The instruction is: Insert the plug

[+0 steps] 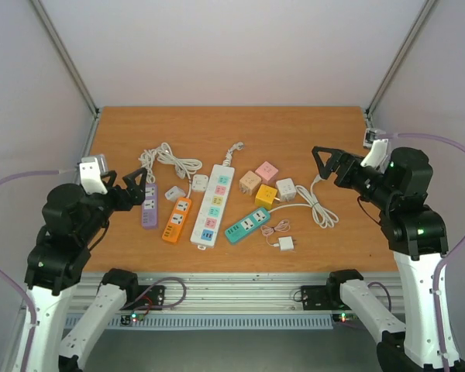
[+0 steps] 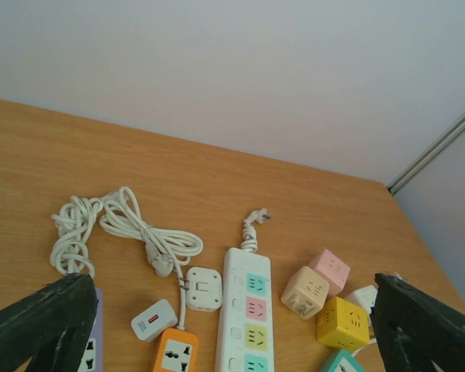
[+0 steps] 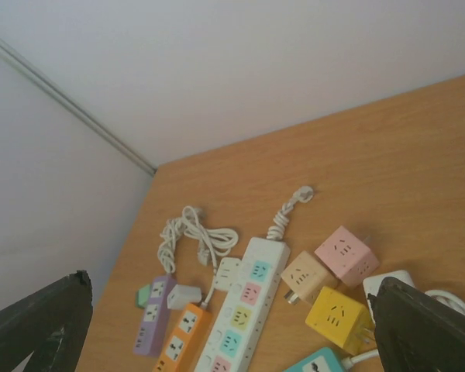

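Holding both arms raised off table (image 1: 341,124), likely for overview before I choose. Left gripper (image 1: 143,180) spread apart, empty; right gripper (image 1: 319,164) same. Plug (image 1: 234,147) lies loose at far end of strip (image 1: 213,203), untouched.

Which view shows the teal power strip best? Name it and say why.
Top external: the teal power strip lies whole there, sockets up, right of the long white strip. Left wrist shows only its end at the bottom edge; right wrist likewise.
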